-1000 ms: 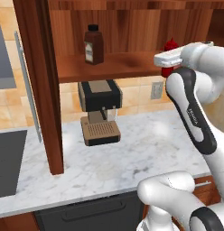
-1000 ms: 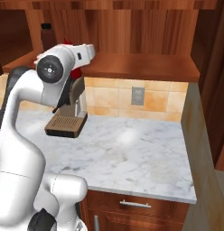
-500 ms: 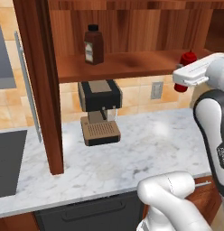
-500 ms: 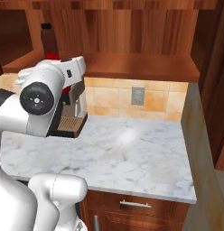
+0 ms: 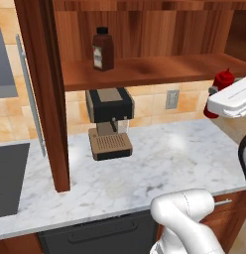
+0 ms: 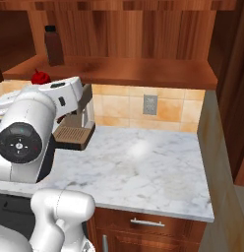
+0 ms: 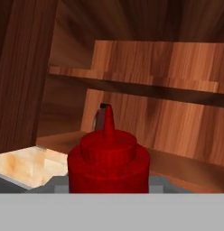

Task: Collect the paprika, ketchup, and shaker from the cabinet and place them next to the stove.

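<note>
Shifted since the earlier pictures: arm and hand have swung out from the cabinet point(image 5: 145, 74) front toward 3 o'clock of the left base view, the ketchup point(image 5: 220, 88) travelling with them.

Ketchup: slim red squeeze bottle, upright, nozzle up, clamped in the gripper point(image 5: 214, 101), jaws closed on its body. In the hand view its cap sits at 6 o'clock, close to the lens. Carried upright, likely so it can be set down standing.

Paprika point(image 5: 103, 48): dark brown bottle, black cap, standing on the cabinet shelf at 11 o'clock, not yet collected.

Coffee machine point(image 5: 109, 121): on the marble counter point(image 5: 164, 158) below the shelf, untouched.

Stove point(image 5: 8, 173): dark edge at 8 o'clock, probable destination, well apart from the ketchup.
</note>
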{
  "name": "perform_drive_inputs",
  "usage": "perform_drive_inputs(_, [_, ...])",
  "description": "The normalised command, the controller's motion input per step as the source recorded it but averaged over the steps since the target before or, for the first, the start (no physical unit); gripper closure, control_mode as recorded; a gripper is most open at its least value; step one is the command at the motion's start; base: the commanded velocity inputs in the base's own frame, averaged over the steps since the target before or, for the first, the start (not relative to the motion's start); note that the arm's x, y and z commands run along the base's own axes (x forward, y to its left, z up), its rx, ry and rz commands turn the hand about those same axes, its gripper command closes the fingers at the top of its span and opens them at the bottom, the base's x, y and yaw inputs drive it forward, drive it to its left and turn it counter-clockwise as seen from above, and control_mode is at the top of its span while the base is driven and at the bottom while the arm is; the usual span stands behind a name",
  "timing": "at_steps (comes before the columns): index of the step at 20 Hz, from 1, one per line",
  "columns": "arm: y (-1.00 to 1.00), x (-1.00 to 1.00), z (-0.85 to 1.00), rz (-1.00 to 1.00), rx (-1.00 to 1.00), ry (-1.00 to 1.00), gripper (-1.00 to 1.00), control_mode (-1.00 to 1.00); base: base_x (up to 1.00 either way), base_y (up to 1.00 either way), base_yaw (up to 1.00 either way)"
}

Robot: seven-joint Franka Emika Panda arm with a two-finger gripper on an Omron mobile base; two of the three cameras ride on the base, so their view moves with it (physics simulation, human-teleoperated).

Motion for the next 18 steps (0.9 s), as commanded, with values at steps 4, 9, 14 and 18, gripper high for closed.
perform_drive_inputs(4, [0.0,-0.09,0.0,0.0,0.0,0.0,1.0,-1.0,0.0,0.0,0.0])
perform_drive_inputs(9, [0.0,-0.07,-0.04,0.0,0.0,0.0,1.0,1.0,-0.12,0.0,0.0])
perform_drive_inputs(14, [0.0,0.0,0.0,0.0,0.0,0.0,1.0,1.0,-0.84,0.17,0.12])
perform_drive_inputs(18, [0.0,0.0,0.0,0.0,0.0,0.0,1.0,1.0,-0.8,0.34,0.26])
